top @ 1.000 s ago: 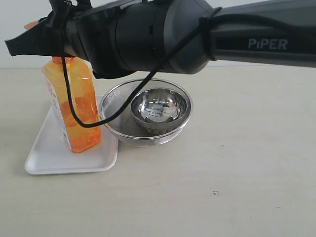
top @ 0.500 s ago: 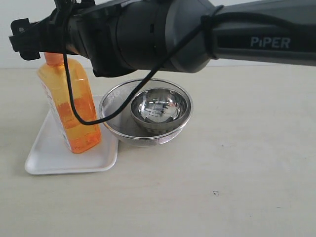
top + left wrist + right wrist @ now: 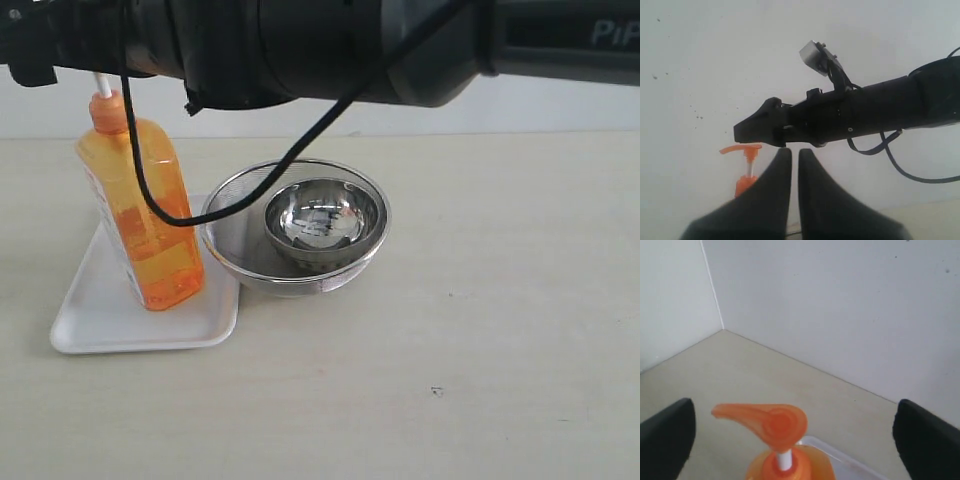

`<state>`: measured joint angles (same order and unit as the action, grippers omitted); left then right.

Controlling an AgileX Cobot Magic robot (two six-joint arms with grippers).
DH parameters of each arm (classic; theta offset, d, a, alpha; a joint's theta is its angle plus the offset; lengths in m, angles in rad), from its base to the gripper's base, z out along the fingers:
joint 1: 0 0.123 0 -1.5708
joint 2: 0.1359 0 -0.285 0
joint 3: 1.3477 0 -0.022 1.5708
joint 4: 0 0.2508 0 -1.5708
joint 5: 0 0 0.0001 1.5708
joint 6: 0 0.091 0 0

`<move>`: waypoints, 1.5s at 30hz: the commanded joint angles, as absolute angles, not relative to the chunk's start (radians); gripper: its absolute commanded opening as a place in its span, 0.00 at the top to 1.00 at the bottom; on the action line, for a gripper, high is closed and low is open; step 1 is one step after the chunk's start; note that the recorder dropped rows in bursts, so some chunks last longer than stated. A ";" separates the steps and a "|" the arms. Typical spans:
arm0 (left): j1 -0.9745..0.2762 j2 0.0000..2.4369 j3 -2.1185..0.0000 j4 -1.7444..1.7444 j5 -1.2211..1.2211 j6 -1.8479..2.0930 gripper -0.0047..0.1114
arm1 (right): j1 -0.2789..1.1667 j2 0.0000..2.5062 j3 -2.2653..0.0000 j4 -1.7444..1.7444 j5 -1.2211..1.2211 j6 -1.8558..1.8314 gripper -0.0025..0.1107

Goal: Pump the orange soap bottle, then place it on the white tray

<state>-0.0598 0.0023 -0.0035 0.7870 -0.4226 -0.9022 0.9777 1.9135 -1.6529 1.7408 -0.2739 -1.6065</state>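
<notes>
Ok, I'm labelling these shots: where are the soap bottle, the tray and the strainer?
soap bottle [image 3: 160,265], exterior view, lower body.
tray [image 3: 98,320], exterior view, bare front corner.
strainer [image 3: 235,245], exterior view, left mesh wall.

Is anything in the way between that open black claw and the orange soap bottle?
Nothing visible. The right gripper is open, a jaw on each side of the pump head of the tall translucent orange soap bottle, only air between. The bottle stands on the flat white tray; the round steel mesh strainer sits beside it.

One bottle [image 3: 145,225], one tray [image 3: 100,322], two bowls [image 3: 325,222] (nested)
</notes>
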 commanded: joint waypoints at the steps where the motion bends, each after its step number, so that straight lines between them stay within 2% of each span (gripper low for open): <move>1: -0.059 0.000 0.000 0.782 -0.428 -0.909 0.92 | 0.981 1.878 -1.642 1.744 -0.363 -1.662 0.41; 5: -0.059 0.000 0.000 0.782 -0.426 -0.909 0.92 | 0.997 1.844 -1.601 1.744 -0.376 -1.689 0.98; 8: -0.059 0.000 0.000 0.782 -0.426 -0.909 0.92 | 0.999 1.809 -1.551 1.744 -0.435 -1.697 0.94; 11: -0.059 0.000 0.000 0.782 -0.426 -0.909 0.92 | 0.999 1.779 -1.487 1.744 -0.500 -1.699 0.94; 33: -0.059 0.000 0.000 0.782 -0.426 -0.909 0.92 | 0.999 1.290 -0.805 1.744 -0.511 -1.624 0.94; 35: -0.059 0.000 0.000 0.782 -0.426 -0.909 0.92 | 0.999 1.241 -0.733 1.734 -0.500 -1.556 0.94; 40: -0.059 0.000 0.000 0.782 -0.426 -0.909 0.92 | 0.999 1.126 -0.554 1.369 -0.550 -1.086 0.94; 45: -0.059 0.000 0.000 0.782 -0.426 -0.909 0.92 | 0.999 1.086 -0.482 1.398 -0.577 -0.973 0.94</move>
<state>-0.0598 0.0023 -0.0035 0.7870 -0.4226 -0.9022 0.9996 1.1059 -0.5096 1.3957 -0.5688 -1.0405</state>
